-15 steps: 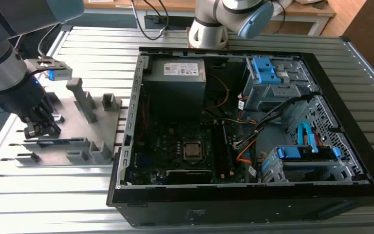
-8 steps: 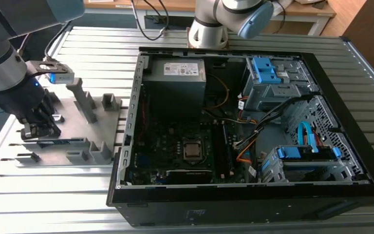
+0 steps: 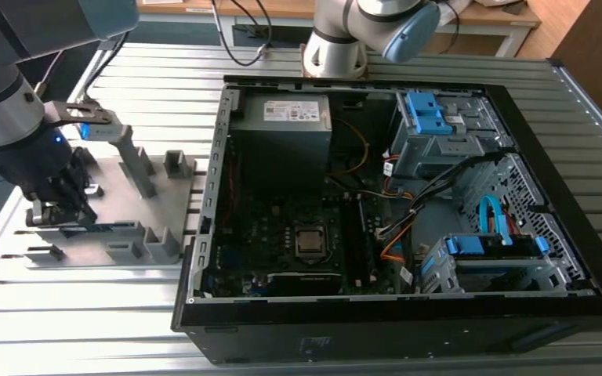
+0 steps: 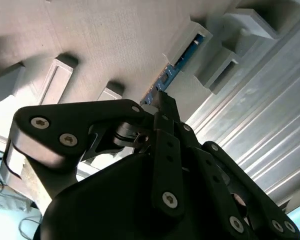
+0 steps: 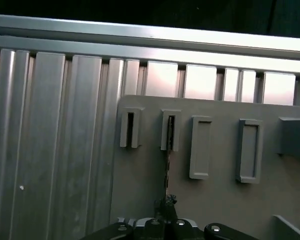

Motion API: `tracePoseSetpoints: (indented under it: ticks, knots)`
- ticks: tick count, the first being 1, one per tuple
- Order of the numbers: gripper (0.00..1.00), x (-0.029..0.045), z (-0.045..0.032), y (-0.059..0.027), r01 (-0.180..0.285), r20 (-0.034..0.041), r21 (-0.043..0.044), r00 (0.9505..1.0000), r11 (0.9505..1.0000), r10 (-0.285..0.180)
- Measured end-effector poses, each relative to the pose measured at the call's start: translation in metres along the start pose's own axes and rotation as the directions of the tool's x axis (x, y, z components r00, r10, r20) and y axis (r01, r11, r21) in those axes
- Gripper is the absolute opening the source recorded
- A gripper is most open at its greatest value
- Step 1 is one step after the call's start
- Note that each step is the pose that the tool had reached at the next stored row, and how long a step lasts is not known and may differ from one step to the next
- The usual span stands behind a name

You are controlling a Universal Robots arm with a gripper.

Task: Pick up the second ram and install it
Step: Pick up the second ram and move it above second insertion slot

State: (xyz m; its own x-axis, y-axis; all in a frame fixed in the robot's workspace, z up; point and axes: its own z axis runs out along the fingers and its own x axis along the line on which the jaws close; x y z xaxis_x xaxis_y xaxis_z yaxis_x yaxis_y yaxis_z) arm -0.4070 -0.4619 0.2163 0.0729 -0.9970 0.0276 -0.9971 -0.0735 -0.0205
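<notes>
pick-up stage | second ram, thin dark blue-green memory stick, is being gripped by closed black fingers | is being kept upright in grey plastic holder on ribbed metal worktop | lift and install not yet done

2nd ram in holder plate, exterior view's left of computer case.

The arm is made of pale silver-grey tubes with rounded joints capped in dull blue, and a small blue light glows on its dark wrist section. The gripper is matt black, its flat linkage bars pinned with round silver screw heads.
</notes>
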Motion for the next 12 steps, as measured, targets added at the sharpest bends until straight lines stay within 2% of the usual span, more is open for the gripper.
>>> tracePoseSetpoints:
  ticks: [4, 9, 12]
  knots:
    - [0.10, 0.0000, 0.0010, 0.0000, -0.072, -0.0015, -0.0019, 0.9974, 0.9974, 0.072]
    - [0.10, -0.0001, 0.0027, 0.0001, -0.158, -0.0036, -0.0040, 0.9875, 0.9875, 0.158]
    - [0.10, -0.0001, 0.0030, 0.0005, -0.171, -0.0040, -0.0045, 0.9853, 0.9853, 0.171]
